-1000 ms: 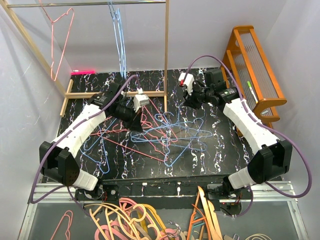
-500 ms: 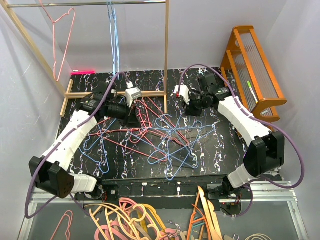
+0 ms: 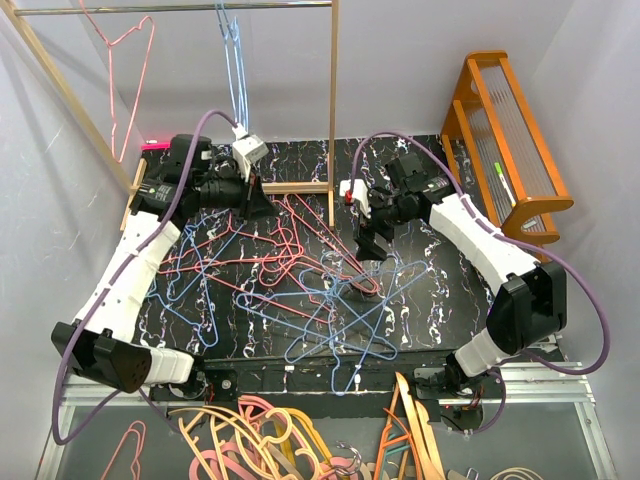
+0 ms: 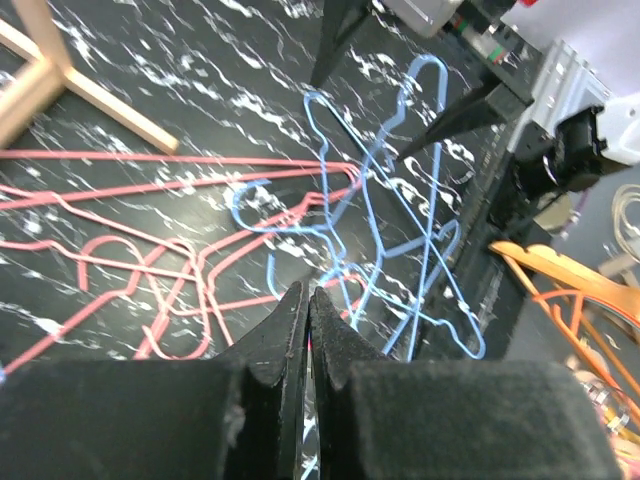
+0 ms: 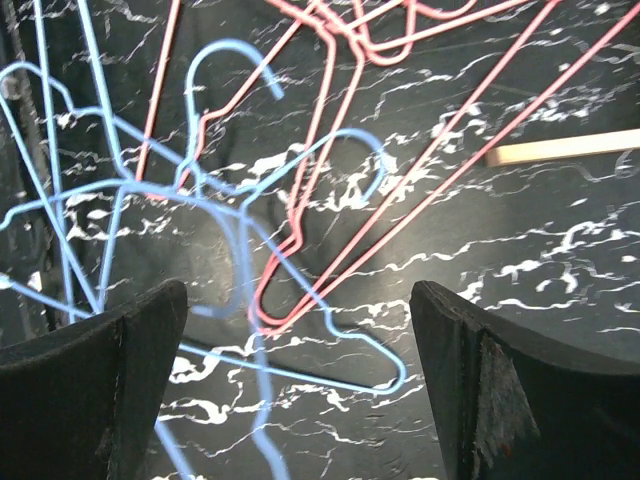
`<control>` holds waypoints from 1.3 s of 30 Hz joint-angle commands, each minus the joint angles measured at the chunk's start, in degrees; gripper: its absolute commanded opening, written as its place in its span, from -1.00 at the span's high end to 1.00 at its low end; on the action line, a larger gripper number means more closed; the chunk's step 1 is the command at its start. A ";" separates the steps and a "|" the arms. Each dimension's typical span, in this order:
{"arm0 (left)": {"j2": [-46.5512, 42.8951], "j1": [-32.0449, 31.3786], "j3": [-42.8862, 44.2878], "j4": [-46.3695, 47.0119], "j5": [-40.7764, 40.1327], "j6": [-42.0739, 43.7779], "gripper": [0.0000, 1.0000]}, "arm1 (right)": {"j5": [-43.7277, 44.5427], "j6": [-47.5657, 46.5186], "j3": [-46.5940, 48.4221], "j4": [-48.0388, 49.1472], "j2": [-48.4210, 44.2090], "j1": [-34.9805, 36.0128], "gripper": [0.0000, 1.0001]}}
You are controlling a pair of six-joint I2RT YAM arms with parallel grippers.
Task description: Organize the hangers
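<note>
Thin wire hangers lie tangled on the black marble table (image 3: 450,290), pink ones (image 3: 250,258) to the left and back, light blue ones (image 3: 340,320) toward the front. One pink hanger (image 3: 128,75) and a few blue hangers (image 3: 236,70) hang from the rail. My left gripper (image 3: 258,200) (image 4: 308,292) is shut above the tangle's back left. A sliver of pink shows in its slit, and I cannot tell whether it grips it. My right gripper (image 3: 366,245) (image 5: 300,300) stands wide open over a blue hanger (image 5: 330,330) and pink hangers (image 5: 300,250), with nothing held.
The wooden rail frame has a post (image 3: 333,100) and a base bar (image 3: 300,187) on the back of the table. An orange wooden rack (image 3: 510,140) stands at the right. Thick orange, pink and cream hangers (image 3: 260,440) lie below the front edge.
My right gripper has opened and come forward and left. The blue hangers now lie nearer the front edge. The left arm swung to the back left, its gripper shut throughout.
</note>
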 commanded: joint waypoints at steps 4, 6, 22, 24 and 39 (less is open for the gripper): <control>-1.00 1.90 -0.30 -4.49 -1.31 5.46 1.00 | -0.53 2.95 4.54 9.19 -1.32 -0.31 -0.96; -1.03 3.60 -5.43 -6.42 -0.04 7.97 1.00 | -1.10 1.13 3.59 9.04 -1.95 -0.20 -0.97; 25.06 8.13 -4.55 -39.08 -1.04 55.82 -0.06 | -2.94 0.71 2.66 8.75 -2.25 -0.26 -0.97; 24.63 5.46 -5.09 -39.07 -1.49 56.92 -0.06 | -2.36 1.58 2.71 9.36 -2.06 -0.20 -0.97; 9.17 -9.92 -26.14 -4.13 -8.05 33.32 -0.06 | 0.16 4.31 2.93 11.64 -1.60 -0.21 -0.97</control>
